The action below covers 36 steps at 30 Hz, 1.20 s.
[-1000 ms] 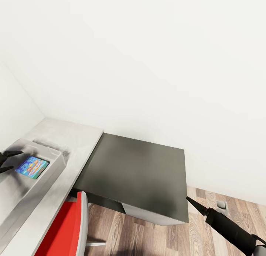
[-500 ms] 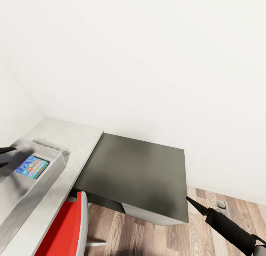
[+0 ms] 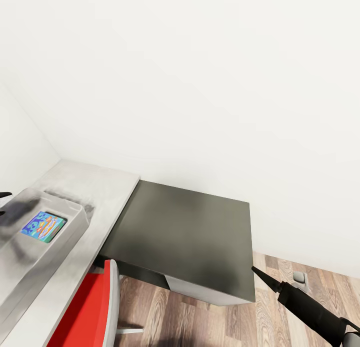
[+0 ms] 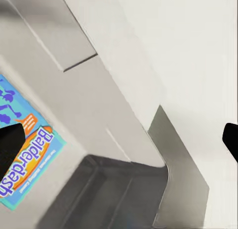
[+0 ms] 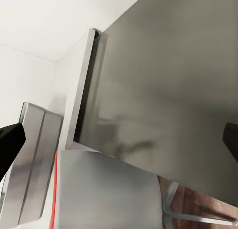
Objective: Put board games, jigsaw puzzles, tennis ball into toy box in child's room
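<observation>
One board game point(image 3: 43, 226), blue box printed "Balderdash", lies flat on the floor of the toy box point(image 3: 75, 222), near the box's end wall on the side cabinet's point(image 3: 185, 237) side. Toy box sits on the table point(image 3: 107, 192), its end near the cabinet. Left gripper point(image 4: 119, 140) hangs above the toy box with jaws spread wide, nothing between them. Right gripper point(image 5: 119, 140) also spread wide and empty, held low beyond the cabinet's front corner, above the wood floor point(image 3: 210, 322). Risk, as judged: left arm travelling low could clip the toy box rim and shove the box along the table; right arm swinging inward could strike the cabinet corner or the red chair point(image 3: 90, 312) beside the table.
</observation>
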### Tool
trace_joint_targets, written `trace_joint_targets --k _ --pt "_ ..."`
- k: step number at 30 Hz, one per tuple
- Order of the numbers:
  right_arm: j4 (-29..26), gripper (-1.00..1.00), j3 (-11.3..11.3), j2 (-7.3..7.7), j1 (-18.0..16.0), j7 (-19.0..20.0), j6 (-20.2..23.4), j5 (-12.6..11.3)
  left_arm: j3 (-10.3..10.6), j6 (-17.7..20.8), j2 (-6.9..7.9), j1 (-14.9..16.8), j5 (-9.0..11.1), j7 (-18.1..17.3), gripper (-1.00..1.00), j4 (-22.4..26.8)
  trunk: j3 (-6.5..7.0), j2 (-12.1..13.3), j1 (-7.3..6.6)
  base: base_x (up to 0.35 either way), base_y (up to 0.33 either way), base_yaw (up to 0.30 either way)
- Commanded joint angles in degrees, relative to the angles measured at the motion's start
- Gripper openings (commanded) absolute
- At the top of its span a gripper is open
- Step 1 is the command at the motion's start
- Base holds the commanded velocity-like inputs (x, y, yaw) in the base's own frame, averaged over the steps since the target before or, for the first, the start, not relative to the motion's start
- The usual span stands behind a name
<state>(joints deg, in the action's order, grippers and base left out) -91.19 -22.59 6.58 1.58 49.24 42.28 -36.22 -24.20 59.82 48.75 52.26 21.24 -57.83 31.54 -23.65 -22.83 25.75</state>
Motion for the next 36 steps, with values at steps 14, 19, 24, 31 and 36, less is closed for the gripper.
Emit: trace_joint_targets --k 14,19,24,31,36 --pt "-0.04 1.00 0.00 0.01 0.00 -0.02 0.35 -0.26 8.92 0.18 2.79 0.08 0.15 -15.12 1.00 8.88 -0.08 -0.09 0.03 0.000 0.000 0.000" --pt "-0.04 1.00 0.08 -0.02 0.00 -0.02 0.35 -0.26 9.66 0.18 3.17 0.11 0.27 -19.22 1.00 13.29 -0.08 -0.09 0.03 0.000 0.000 0.000" --pt "-0.04 1.00 0.21 -0.06 0.00 -0.02 0.35 -0.26 9.93 0.18 3.02 0.12 0.39 -22.82 1.00 17.97 -0.08 -0.09 0.03 0.000 0.000 0.000" --pt "-0.04 1.00 0.25 -0.07 0.00 -0.02 0.33 -0.26 10.71 0.18 2.60 0.12 1.80 -26.98 1.00 23.72 -0.08 -0.09 0.03 0.000 0.000 0.000" --pt "-0.04 1.00 0.26 -0.08 0.00 -0.02 0.32 -0.26 12.19 0.18 2.08 0.12 4.46 -28.25 1.00 26.55 -0.08 -0.09 0.03 0.000 0.000 0.000"
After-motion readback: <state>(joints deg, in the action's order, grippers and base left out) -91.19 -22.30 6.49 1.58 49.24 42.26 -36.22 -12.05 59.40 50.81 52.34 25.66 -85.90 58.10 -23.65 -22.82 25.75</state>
